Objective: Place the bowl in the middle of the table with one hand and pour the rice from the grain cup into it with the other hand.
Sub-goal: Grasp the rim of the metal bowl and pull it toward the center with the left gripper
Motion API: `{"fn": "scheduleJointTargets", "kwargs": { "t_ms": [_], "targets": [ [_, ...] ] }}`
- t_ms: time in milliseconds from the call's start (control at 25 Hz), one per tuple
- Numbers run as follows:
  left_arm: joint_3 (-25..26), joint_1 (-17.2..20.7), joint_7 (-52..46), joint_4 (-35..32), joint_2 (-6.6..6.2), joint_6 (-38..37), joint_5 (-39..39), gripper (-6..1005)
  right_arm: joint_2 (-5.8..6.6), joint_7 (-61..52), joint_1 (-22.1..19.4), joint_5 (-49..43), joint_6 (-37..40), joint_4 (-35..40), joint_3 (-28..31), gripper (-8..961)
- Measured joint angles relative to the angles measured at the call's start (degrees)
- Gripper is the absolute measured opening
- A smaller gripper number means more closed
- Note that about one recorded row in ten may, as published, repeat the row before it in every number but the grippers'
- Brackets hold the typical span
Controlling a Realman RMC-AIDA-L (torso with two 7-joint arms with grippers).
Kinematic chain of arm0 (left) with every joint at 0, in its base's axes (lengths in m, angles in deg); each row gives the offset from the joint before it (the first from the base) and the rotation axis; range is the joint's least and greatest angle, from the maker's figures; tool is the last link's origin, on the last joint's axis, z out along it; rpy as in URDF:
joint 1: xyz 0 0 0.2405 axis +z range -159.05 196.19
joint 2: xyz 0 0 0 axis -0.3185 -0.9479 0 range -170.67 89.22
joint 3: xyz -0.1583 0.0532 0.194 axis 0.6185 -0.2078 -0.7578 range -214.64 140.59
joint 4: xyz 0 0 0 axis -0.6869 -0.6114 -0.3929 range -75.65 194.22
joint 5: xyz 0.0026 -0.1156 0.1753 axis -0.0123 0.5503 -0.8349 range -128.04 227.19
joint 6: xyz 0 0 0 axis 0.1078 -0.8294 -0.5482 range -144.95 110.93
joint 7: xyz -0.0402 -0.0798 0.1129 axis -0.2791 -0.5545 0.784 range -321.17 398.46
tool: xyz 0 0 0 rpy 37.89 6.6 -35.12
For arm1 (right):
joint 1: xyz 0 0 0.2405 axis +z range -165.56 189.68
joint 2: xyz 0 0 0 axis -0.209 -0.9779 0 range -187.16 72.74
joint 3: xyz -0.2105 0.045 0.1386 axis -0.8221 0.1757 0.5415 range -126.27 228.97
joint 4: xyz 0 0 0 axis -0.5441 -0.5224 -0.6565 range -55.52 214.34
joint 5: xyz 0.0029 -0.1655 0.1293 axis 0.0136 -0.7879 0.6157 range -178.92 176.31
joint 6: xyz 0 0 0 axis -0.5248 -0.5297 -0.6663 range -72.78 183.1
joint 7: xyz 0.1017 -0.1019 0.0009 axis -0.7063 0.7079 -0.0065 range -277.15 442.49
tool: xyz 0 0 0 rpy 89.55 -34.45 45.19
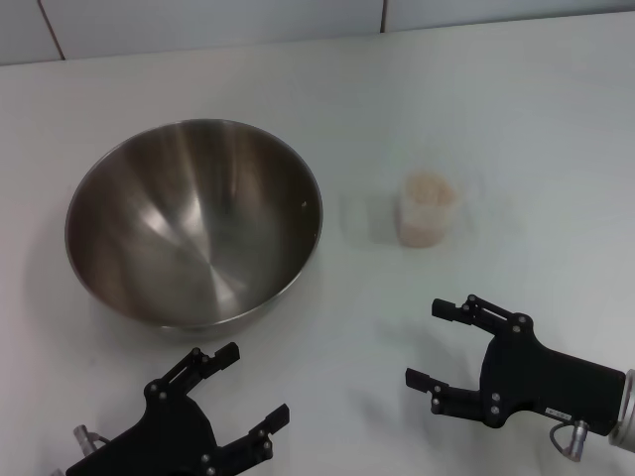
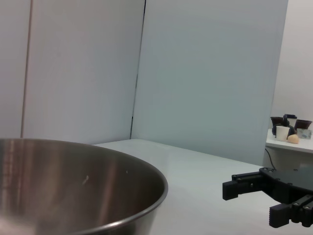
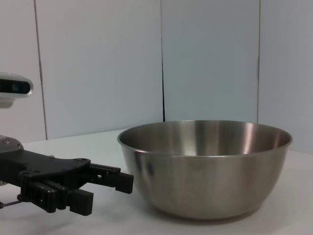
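The stainless-steel bowl (image 1: pixel 193 223) stands upright and empty on the left half of the white table (image 1: pixel 496 99). It also shows in the left wrist view (image 2: pixel 73 186) and the right wrist view (image 3: pixel 205 166). The clear grain cup (image 1: pixel 429 210) stands right of the bowl, apart from it, holding pale rice (image 1: pixel 428 186). My left gripper (image 1: pixel 254 385) is open and empty, just in front of the bowl. My right gripper (image 1: pixel 429 343) is open and empty, in front of the cup. Each wrist view shows the other arm's gripper: the right one (image 2: pixel 249 203) and the left one (image 3: pixel 105 192).
The table's back edge meets a pale panelled wall (image 1: pixel 198 25). The left wrist view shows a far shelf with cups (image 2: pixel 288 132) beyond the table. Bare tabletop lies between the bowl and the cup and to the right of the cup.
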Motion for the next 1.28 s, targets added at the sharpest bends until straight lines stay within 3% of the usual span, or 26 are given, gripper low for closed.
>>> {"fn": "scheduleJointTargets", "kwargs": {
  "t_ms": [400,680,800,1040,1160,1280],
  "targets": [
    [-0.64,0.16,0.33,-0.17,0.01,-1.3,-0.6,861,0.0,0.0,0.07,0.0,-0.01,-0.01,0.0,840],
    [-0.4,2.23,-2.24,-3.86,-0.4,-20.94,-4.28,860,0.0,0.0,0.08,0.01,-0.22,0.05,-0.05,841],
    [3.8,2.49,-10.06,-6.32,-0.65,-24.49,-3.27,860,0.01,0.0,-0.09,0.0,-0.41,0.08,-0.05,841],
    [16.57,2.39,-36.37,-21.46,-0.42,-19.08,-3.1,860,0.01,0.03,-0.25,0.04,-0.5,0.08,-0.13,840],
    [17.51,1.61,-48.1,-31.52,-0.19,-11.75,-3.31,859,0.0,0.07,-0.26,0.18,-0.21,0.07,-0.02,840],
    [14.74,1.19,-57.77,-40.8,0.0,-2.72,-3.67,859,0.0,0.09,-0.26,0.24,-0.09,0.03,0.02,841]
  ]
}}
